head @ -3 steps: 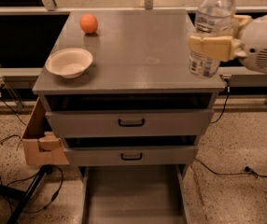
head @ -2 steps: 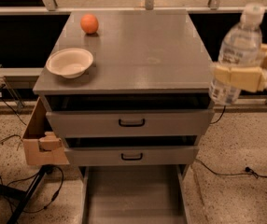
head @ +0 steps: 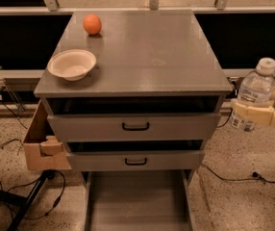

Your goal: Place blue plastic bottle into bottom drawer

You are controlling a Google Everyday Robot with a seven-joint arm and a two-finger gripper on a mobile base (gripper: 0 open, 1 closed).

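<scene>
Down front, bottom drawer (head: 137, 203) stands pulled out: grey flat floor, low side walls. Right of the cabinet (head: 147, 47), off its top, gripper (head: 253, 113) clamps the bottle (head: 256, 88) at its lower half; bottle upright in air, clear plastic, white cap, pale label. Farther back on top: bowl (head: 72, 64), then orange (head: 92, 24).

My cream tool (head: 253, 113), right of the counter (head: 142, 57), grips the clear blue plastic bottle (head: 256, 88): white cap, white-bluish label. Counter and bottom drawer (head: 137, 201) are plain grey. Upper drawer handles (head: 135, 126) are black. The bowl (head: 72, 64) is off-white, the round fruit (head: 92, 24) orange, the floor (head: 233, 177) speckled beige.
</scene>
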